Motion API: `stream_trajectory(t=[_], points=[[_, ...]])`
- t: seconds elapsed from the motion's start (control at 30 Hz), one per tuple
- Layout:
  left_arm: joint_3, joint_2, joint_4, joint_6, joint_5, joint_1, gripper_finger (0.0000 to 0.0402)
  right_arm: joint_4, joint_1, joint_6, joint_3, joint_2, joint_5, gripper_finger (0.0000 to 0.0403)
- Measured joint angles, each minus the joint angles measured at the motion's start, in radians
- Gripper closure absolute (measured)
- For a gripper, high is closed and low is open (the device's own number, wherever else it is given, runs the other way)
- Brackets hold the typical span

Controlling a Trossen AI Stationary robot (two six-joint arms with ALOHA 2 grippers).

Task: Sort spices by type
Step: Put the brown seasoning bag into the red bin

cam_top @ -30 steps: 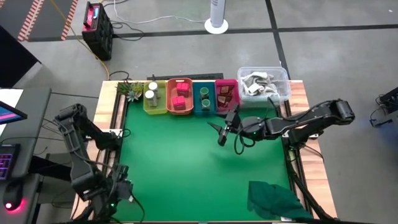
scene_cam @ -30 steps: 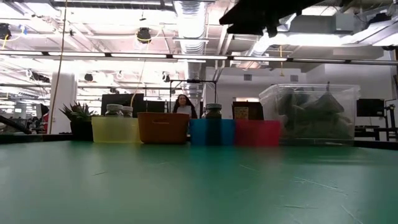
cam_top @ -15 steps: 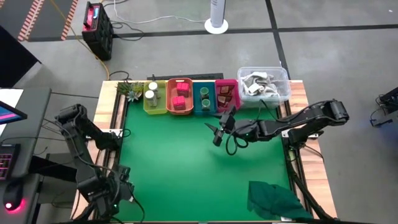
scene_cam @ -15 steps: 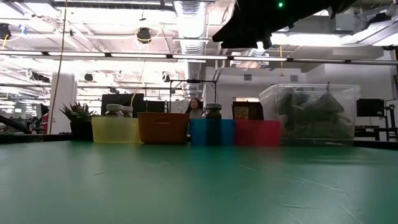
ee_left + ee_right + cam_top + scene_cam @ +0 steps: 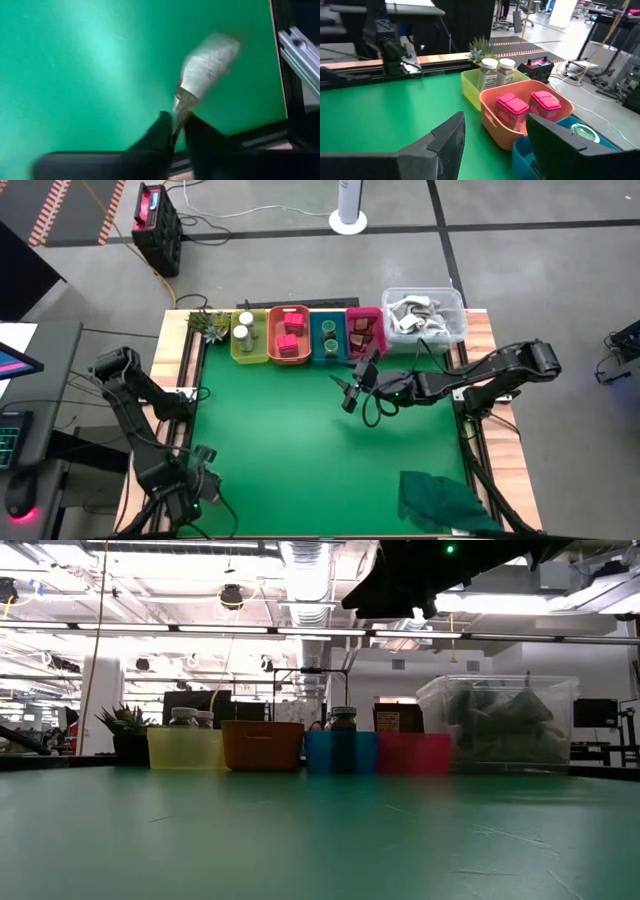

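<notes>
My left gripper is at the table's near left corner, shut on a pale sachet. My right gripper hangs open above the mat, just in front of the trays, with nothing between its fingers. Along the far edge stand a yellow tray with white-capped jars, an orange tray with pink-red cube packets, a blue tray with green-lidded jars, and a pink tray with dark sachets. My left gripper pinches the sachet's brownish end between its two fingertips. The rest of the sachet sticks out beyond the fingers over the green mat. It is lifted off the mat.
A clear box stands at the far right, next to the pink tray. A dark green cloth lies at the near right corner. A small plant sits left of the yellow tray. The middle of the green mat is bare.
My left gripper has gone a little lower. My right gripper has shifted slightly toward the table's left, staying above the mat and open, then kept still.
</notes>
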Motion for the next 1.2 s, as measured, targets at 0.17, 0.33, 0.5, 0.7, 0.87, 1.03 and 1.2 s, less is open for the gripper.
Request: stream_trajectory(t=[0.17, 0.33, 0.5, 0.7, 0.87, 1.03, 1.2], points=[[0.0, 0.0, 0.0, 0.028, 0.0, 0.042, 0.0395, -0.006, 0.004, 0.002, 0.0, 0.0, 0.0, 0.0163], [0.0, -0.016, -0.001, 0.105, -0.061, 0.126, 0.04, -0.139, 0.023, 0.057, 0.0, -0.088, 0.054, 0.0163], [0.0, -0.048, 0.011, 0.284, -0.155, 0.291, 0.0401, -0.316, 0.08, 0.169, 0.0, -0.201, 0.142, 0.0163], [0.003, -0.052, 0.176, 0.558, -0.175, 0.605, 0.0401, -0.527, 0.113, 0.308, 0.0, -0.214, 0.155, 0.0163], [0.022, -0.052, 0.393, 0.766, -0.143, 0.846, 0.0401, -0.62, 0.14, 0.401, 0.0, -0.225, 0.174, 0.0163], [0.059, -0.051, 0.556, 0.904, -0.056, 1.032, 0.0401, -0.639, 0.19, 0.403, 0.0, -0.243, 0.255, 0.0163], [0.065, -0.029, 0.76, 0.961, 0.056, 1.164, 0.0401, -0.716, 0.26, 0.487, 0.0, -0.285, 0.346, 0.0163]])
